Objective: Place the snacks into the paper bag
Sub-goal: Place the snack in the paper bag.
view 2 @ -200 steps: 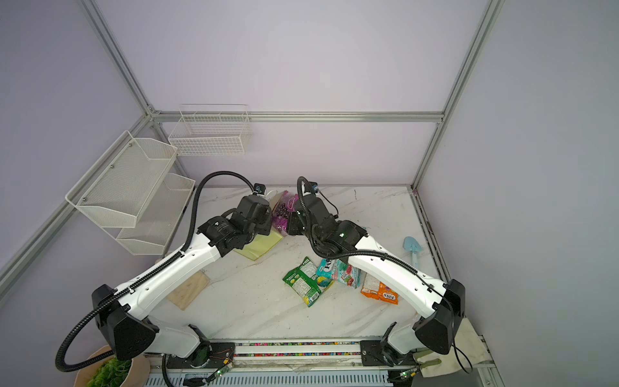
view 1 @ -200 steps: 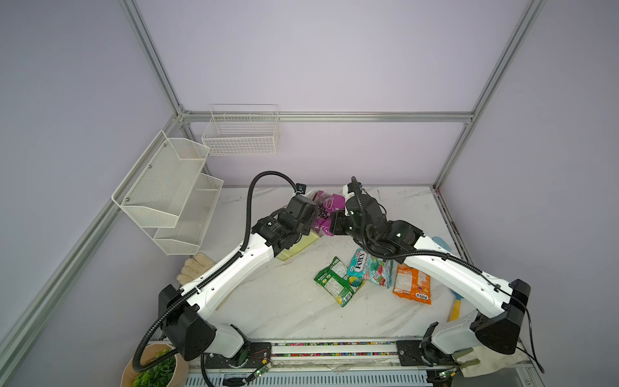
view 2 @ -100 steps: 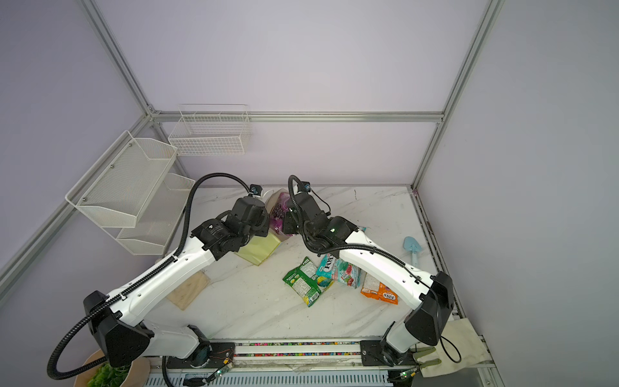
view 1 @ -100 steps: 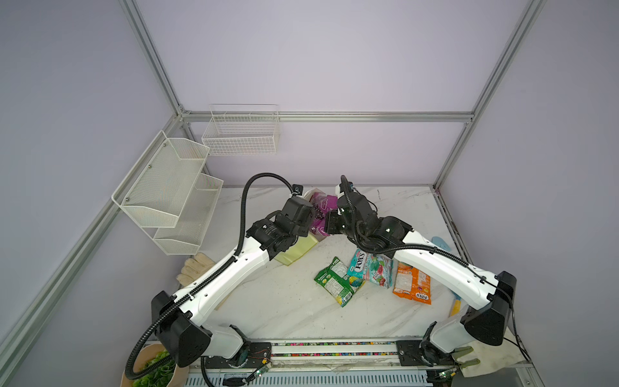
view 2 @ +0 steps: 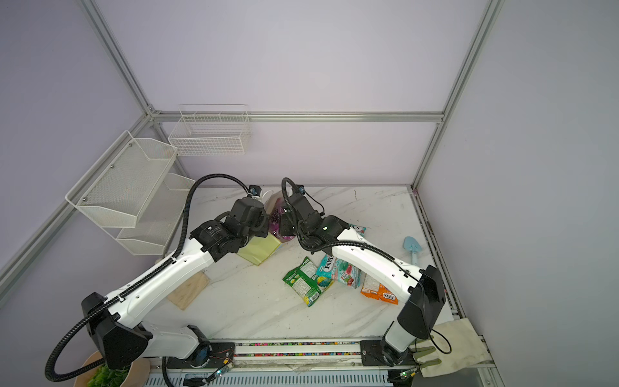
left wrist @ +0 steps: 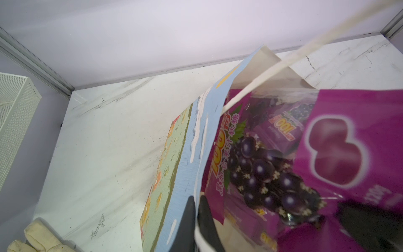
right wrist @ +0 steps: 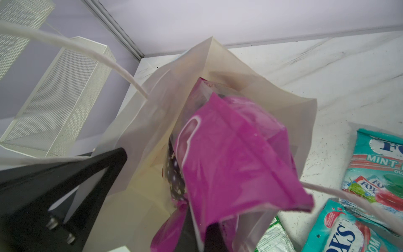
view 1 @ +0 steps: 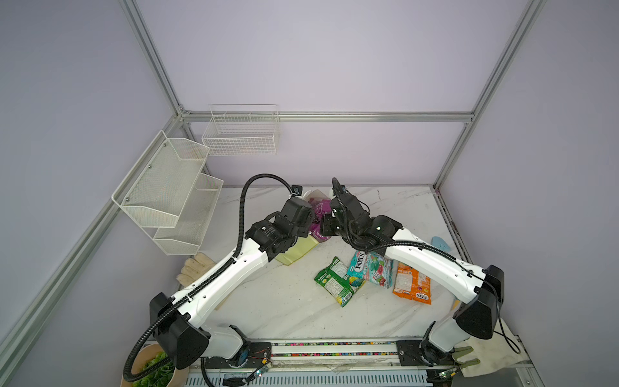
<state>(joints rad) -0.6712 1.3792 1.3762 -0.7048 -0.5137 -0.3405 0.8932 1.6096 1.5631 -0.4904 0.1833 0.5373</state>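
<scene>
Purple grape packet [right wrist: 235,165]: flat, glossy plastic candy packet, bent over. Its far end is down inside the bag mouth and its near end is above the rim.
Right gripper [right wrist: 201,236]: clamped tight on the near end of the purple grape packet. I'd guess it holds from above so the packet can go in lengthwise.
Left gripper [left wrist: 198,220]: closed on the rim of the bag wall, pinching paper only. It looks meant to spread the mouth and stop the bag from sliding.
Paper bag [left wrist: 187,174]: tall, narrow paper gift bag with a sky-blue printed face, pale yellow-green side and white inside. It is tilted rather than upright, at the far middle of the white marbled table [view 1: 284,301], between the two wrists.
Bag contents: only the purple packet shows; the bottom is hidden.
White cord handles [right wrist: 122,72]: slack, one crossing near the mouth. It could snag the packet.
Waiting on the table: crinkled green packet [view 1: 338,281] overlapped by a teal FOX'S packet [view 1: 368,268]; an orange packet [view 1: 410,283] just beside them; a second teal packet [view 2: 356,229] by the right arm. All lie outside the bag.
White wire basket [view 1: 241,134] and mesh shelf [view 1: 167,187]: wall-hung, no snack visible in either.
</scene>
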